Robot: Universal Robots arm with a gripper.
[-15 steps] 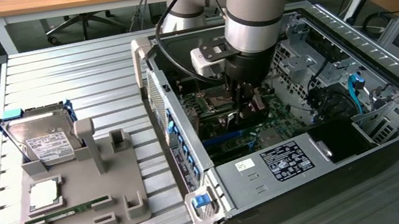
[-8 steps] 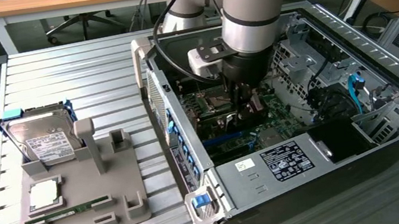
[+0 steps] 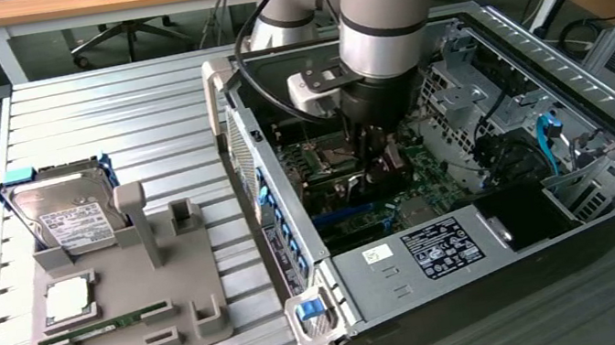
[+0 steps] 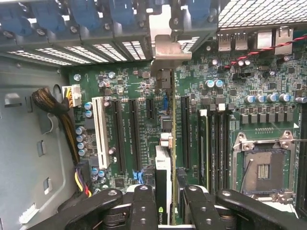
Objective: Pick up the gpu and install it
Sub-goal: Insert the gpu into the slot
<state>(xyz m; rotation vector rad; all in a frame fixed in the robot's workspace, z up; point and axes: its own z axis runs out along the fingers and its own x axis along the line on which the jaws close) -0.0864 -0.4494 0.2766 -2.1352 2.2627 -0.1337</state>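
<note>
Below, the gripper (image 4: 165,203) reaches into the open computer case (image 3: 590,81) and its two black fingers (image 4: 141,206) are closed narrowly on the gpu (image 4: 163,187), which stands on edge between them, above the motherboard (image 4: 129,91). Left of the fingers in the wrist view lie a white expansion slot (image 4: 100,132) and a bundle of yellow and black cables (image 4: 60,120). Straight ahead of the fingertips, the card's silver bracket (image 4: 165,45) reaches the case's rear slot openings. Right of the fingers sit the memory slots (image 4: 216,143) and the empty processor socket (image 4: 261,170). In the exterior view, a hard drive (image 3: 67,215) rests in a grey holder (image 3: 185,294) well apart from the gripper (image 3: 386,160).
</note>
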